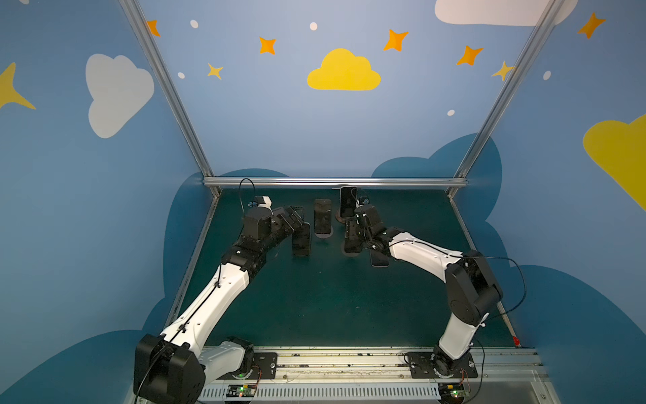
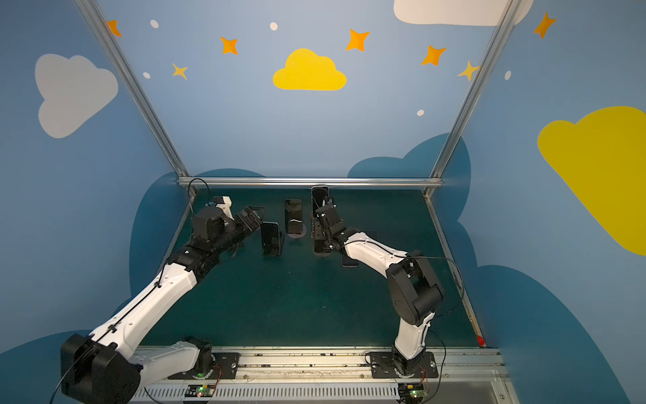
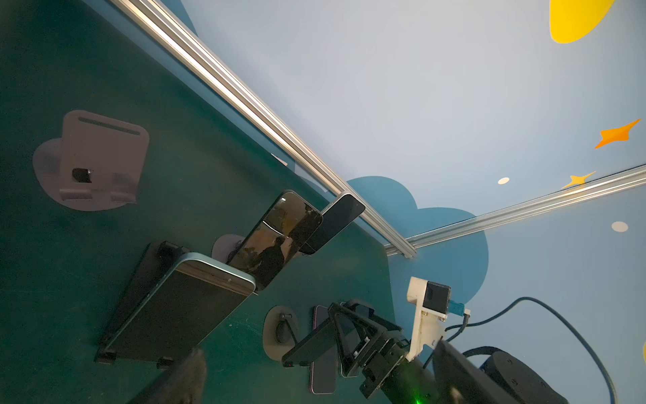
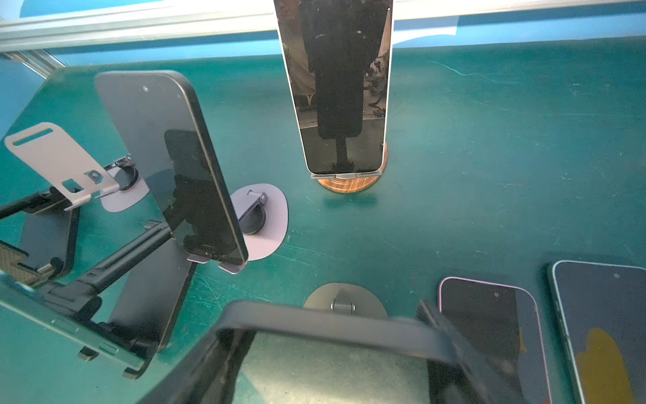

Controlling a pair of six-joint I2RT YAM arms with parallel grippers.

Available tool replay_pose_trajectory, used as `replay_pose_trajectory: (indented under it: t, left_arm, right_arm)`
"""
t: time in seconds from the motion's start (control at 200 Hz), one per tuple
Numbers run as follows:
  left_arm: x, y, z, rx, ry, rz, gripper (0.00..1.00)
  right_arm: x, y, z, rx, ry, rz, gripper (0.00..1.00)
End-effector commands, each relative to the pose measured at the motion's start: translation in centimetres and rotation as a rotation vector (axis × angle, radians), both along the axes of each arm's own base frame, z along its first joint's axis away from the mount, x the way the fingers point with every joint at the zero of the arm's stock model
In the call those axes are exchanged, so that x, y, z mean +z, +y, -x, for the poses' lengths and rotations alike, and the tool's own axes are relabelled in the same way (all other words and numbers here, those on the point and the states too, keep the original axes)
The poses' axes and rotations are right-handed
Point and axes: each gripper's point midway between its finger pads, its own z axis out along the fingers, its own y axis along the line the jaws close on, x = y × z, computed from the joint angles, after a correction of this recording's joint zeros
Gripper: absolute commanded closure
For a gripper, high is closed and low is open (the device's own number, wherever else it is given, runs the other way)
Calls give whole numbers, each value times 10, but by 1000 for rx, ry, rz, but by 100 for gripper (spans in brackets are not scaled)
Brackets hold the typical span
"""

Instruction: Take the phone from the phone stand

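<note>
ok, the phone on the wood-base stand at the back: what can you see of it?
The phone is a slim slab with a pale silver rim and a glossy black screen mirroring dark shapes. It stands portrait, near upright, bottom edge seated in the metal lip above a round wood-grain base. It is the farthest phone, close to the back rail. Only its stand is seen touching it.

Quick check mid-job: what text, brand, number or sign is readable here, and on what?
None readable.
Black phone on the round wooden-based stand: dark screen, reflections only.
Dark-edged phone in the right claw: blank edge.
Empty grey metal stand: unmarked.
Blue painted wall: clouds and stars, no words.
</note>
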Motion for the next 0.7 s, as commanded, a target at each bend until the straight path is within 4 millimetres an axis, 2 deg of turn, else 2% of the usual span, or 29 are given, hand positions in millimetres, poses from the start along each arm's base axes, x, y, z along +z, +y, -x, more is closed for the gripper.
replay_pose_trajectory:
  t: [0.0,0.406,0.696]
  left_arm:
    - [2,-2,0,-10,-14,-8,0]
    - [-2,-3,-1,-13,-4,-11,0]
    - [-2,-3,-1,-11,-4,-16,0]
  right_arm:
    - [-6,1,0,-7,20,36,23]
    - [-8,3,1,4,49,67,17]
    - [-11,10,1,29,55,23,27]
